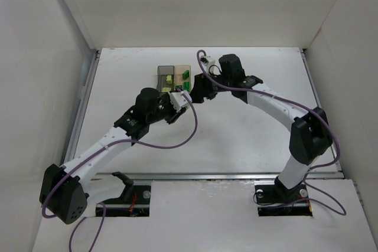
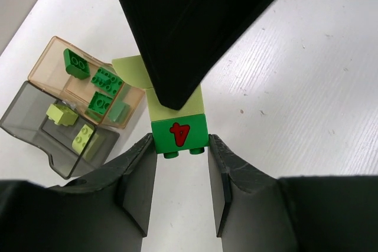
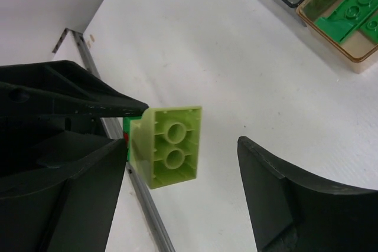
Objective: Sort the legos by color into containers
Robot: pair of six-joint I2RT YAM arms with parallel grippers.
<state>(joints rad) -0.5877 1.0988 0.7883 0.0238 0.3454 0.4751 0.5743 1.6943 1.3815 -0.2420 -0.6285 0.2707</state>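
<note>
1. Surface: flat white table [image 1: 248, 140], faint scuff lines in the wrist views. Plain white walls [image 1: 195, 4] close it in at the back and both sides. A metal rail [image 1: 224, 175] runs along the near edge.
2. Containers: amber-tan translucent box [image 2: 134, 107] and smoky grey translucent box [image 2: 26, 137], joined side by side towards the back of the table.
3. Contents: amber box holds dark green bricks [image 2: 107, 79]. Grey box holds pale yellow-green bricks [image 2: 62, 113].
4. Left gripper [image 2: 180, 146]: fingers [image 2: 139, 187] narrowed onto a dark green plastic brick with a red 4 [image 2: 179, 134], one finger against each side. The brick is off the table, just in front of the boxes.
5. A pale yellow-green plastic brick [image 3: 168, 146] is stuck to that green one, its hollow underside facing the right wrist camera.
6. Right gripper [image 3: 182, 146]: spread wide around the pale brick. One finger lies at the brick's edge; the other finger [image 3: 295, 199] is well apart from it.
7. The two grippers meet tip to tip near the middle of the table.
</note>
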